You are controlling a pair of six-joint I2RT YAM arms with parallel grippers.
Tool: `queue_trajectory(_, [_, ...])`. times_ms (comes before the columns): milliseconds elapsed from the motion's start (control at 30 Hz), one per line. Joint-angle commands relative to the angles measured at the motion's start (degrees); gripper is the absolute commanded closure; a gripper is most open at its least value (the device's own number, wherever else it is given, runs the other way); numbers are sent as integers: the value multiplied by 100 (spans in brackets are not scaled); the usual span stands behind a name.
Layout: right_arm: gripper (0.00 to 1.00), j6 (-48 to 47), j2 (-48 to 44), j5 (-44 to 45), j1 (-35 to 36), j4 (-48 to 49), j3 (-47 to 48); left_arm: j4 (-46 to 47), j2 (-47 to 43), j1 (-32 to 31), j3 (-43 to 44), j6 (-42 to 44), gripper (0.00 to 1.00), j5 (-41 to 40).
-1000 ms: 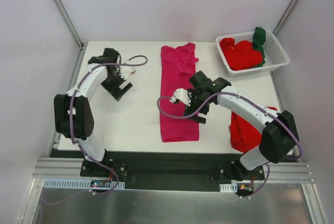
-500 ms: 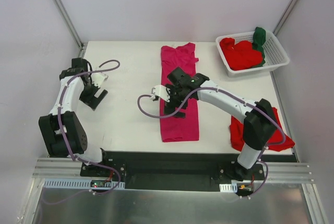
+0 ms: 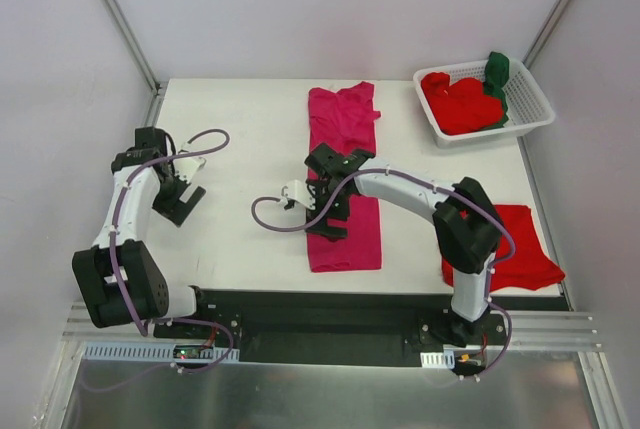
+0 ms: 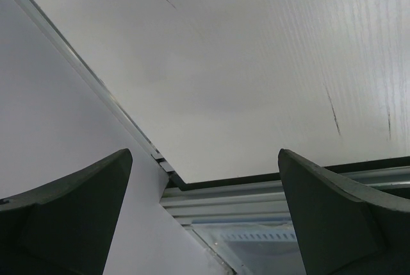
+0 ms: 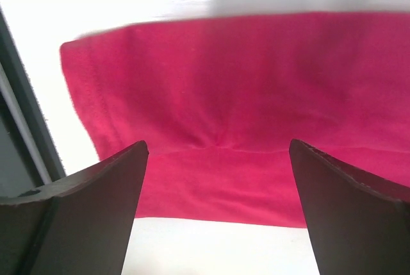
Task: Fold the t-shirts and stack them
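Note:
A magenta-pink t-shirt (image 3: 350, 129) lies as a long narrow strip down the middle of the table. My right gripper (image 3: 332, 221) hovers open over the strip's left edge, toward its near end. In the right wrist view the pink cloth (image 5: 256, 95) fills the space ahead of the right gripper (image 5: 218, 143), with nothing between its fingers. A folded bright red t-shirt (image 3: 515, 249) lies at the near right of the table. My left gripper (image 3: 178, 201) stands open over bare table at the far left, and the left wrist view shows the left gripper (image 4: 205, 152) empty.
A white slotted basket (image 3: 535, 99) at the back right holds crumpled red cloth (image 3: 460, 104) and a dark green t-shirt (image 3: 497, 74). The left wrist view shows the white tabletop (image 4: 256, 63), its near left corner and the metal rail (image 4: 256, 188) below.
My right arm swung left across the pink t-shirt to its left edge, uncovering the red t-shirt at the near right. My left arm drew back toward the table's left edge. Both grippers stayed open.

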Motion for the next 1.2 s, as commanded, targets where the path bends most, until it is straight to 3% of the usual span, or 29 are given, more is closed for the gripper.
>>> queue_trajectory(0, [4,-169,-42,-482,100,-501,-2,-100,-167,14,-101,53,0,-47])
queue_trajectory(833, [4,744,749,80,944,843,-178,-276,-562,31,-400,-96,1,111])
queue_trajectory(1167, [4,955,337,511,944,948,-661,-311,-1054,14,-821,-149,1,287])
